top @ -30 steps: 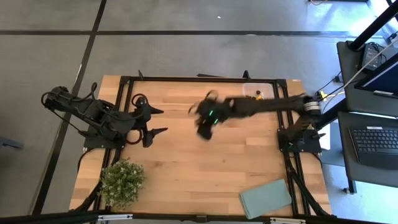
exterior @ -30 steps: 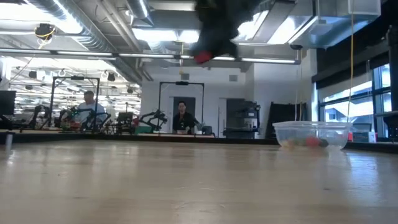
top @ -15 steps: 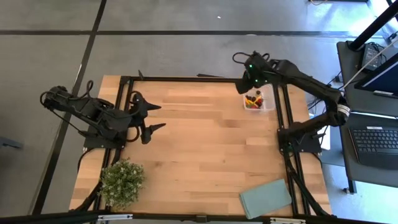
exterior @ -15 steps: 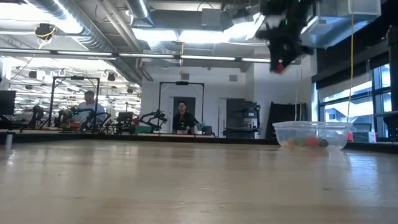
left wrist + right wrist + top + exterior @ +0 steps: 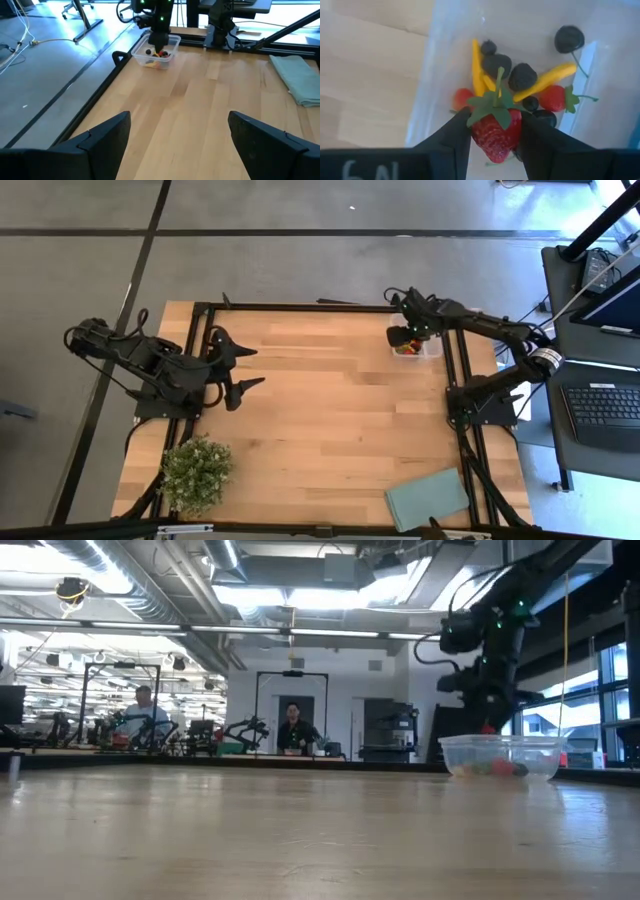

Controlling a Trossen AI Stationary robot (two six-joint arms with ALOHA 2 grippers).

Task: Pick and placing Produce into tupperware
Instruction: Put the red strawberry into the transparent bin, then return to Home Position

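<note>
Over tupperware (image 5: 520, 55) now, my right gripper (image 5: 492, 135) swung across from table centre, clamped on strawberry (image 5: 495, 131); release next. Left gripper (image 5: 245, 367) parked, fingers apart.

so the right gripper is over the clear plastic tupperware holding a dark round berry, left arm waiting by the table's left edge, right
Not quite: the right gripper holds a red strawberry with green leaves, not a dark berry, as the right wrist view shows. It is over the clear plastic tupperware, and the left gripper does wait by the table's left edge.

Red strawberry (image 5: 496, 134) with green leaves, dark berries (image 5: 522, 76), yellow-orange slivers (image 5: 476, 64), clear tupperware (image 5: 500, 755), light wood surface (image 5: 320, 420), grey-green cloth (image 5: 428, 498).
</note>
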